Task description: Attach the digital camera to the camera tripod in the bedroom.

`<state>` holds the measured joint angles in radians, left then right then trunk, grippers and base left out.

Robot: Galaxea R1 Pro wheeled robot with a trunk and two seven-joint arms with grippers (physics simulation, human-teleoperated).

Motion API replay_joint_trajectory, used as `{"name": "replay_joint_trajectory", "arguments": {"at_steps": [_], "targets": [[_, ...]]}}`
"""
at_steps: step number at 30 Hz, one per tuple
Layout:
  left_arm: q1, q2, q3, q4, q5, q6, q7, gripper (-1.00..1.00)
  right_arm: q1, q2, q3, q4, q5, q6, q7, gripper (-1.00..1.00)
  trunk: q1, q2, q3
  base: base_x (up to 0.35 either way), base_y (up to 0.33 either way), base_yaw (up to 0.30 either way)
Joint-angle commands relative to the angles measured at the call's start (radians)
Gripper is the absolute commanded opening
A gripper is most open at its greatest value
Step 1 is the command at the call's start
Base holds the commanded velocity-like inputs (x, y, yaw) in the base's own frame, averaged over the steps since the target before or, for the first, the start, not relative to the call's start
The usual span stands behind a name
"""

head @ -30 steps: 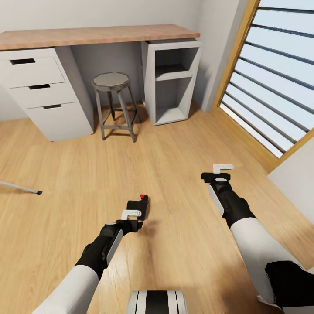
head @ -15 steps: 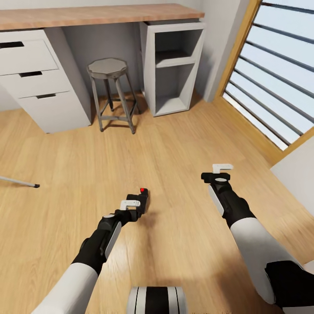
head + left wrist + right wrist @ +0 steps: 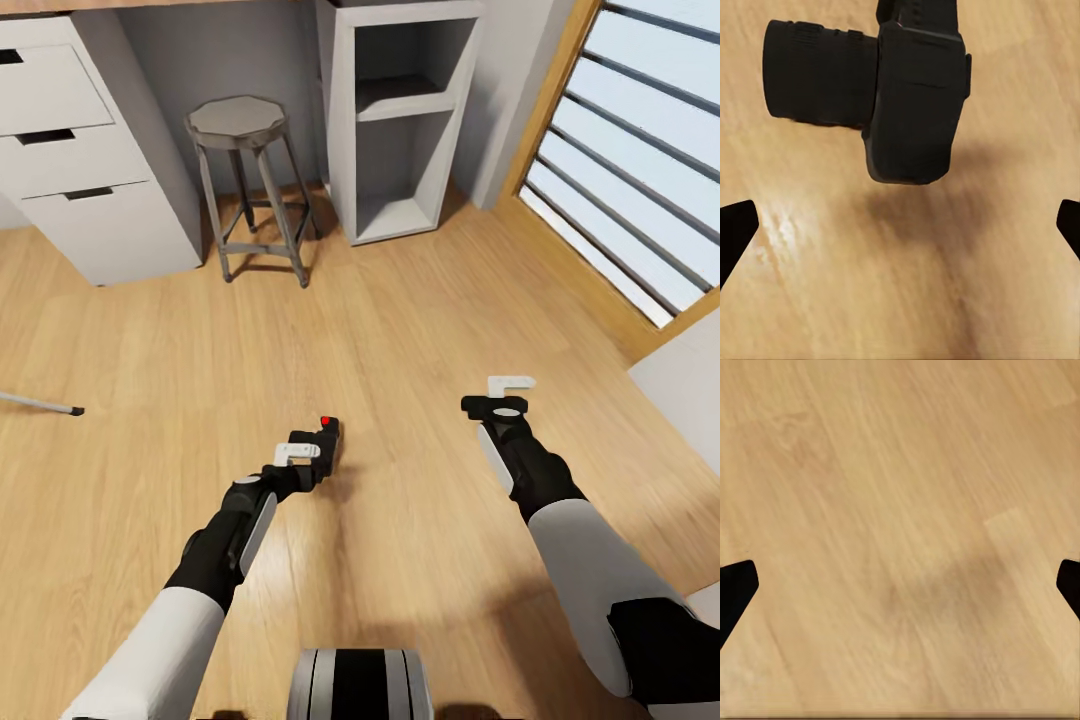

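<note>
Matte black against pale wood planks, the digital camera (image 3: 326,443) lies on the bedroom floor (image 3: 400,300) just ahead of the left gripper (image 3: 300,455), its red button facing up in the head view. From the left wrist view the camera (image 3: 881,97) shows its chunky body with the short lens sticking out sideways, and the dark finger tips sit at the two edges of the picture, wide apart with nothing between them, so the left fingers are spread and the camera is not yet held. The right gripper (image 3: 510,384) hangs over bare floor further right; its tips also stand wide apart and empty in its wrist view. Only one thin silver leg of the camera tripod (image 3: 40,404), ending in a black foot, shows at the far left, well apart from the camera. A grey stool (image 3: 243,180) and a white shelf unit (image 3: 400,120) stand at the far side. The step in hand looks like the pick-up: the left gripper should probably move forward until the body, not the lens, lies squarely between the fingers, then drop low enough to close across the body's flat sides. Gripping the round lens would risk it twisting loose.
</note>
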<state>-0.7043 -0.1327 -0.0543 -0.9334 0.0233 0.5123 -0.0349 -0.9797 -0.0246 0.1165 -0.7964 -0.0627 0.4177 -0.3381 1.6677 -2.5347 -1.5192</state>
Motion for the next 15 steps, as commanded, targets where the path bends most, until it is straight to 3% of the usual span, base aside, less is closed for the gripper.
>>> {"name": "replay_joint_trajectory", "arguments": {"at_steps": [1,7,9,15], "targets": [[-0.006,0.0,0.001,-0.001,0.002,0.012,-0.002,1.0,-0.001,-0.001,0.006,-0.001,-0.006,0.006,-0.009,1.0,0.0,-0.001,-0.005,0.0,0.0,0.0],[-0.055,0.001,0.001,0.003,0.002,0.079,-0.002,1.0,-0.001,-0.001,0.006,-0.001,-0.006,0.006,-0.009,1.0,0.003,-0.002,-0.028,0.0,0.0,0.0],[-0.097,0.001,0.001,0.012,0.003,0.118,-0.002,1.0,-0.001,-0.001,0.006,-0.001,-0.006,0.006,-0.009,1.0,0.004,-0.002,-0.036,0.0,0.0,0.0],[-0.148,0.001,0.001,0.058,0.002,0.131,-0.002,1.0,-0.001,-0.001,0.006,-0.001,-0.006,0.006,-0.009,1.0,0.007,-0.004,-0.059,0.0,0.0,0.0]]}}
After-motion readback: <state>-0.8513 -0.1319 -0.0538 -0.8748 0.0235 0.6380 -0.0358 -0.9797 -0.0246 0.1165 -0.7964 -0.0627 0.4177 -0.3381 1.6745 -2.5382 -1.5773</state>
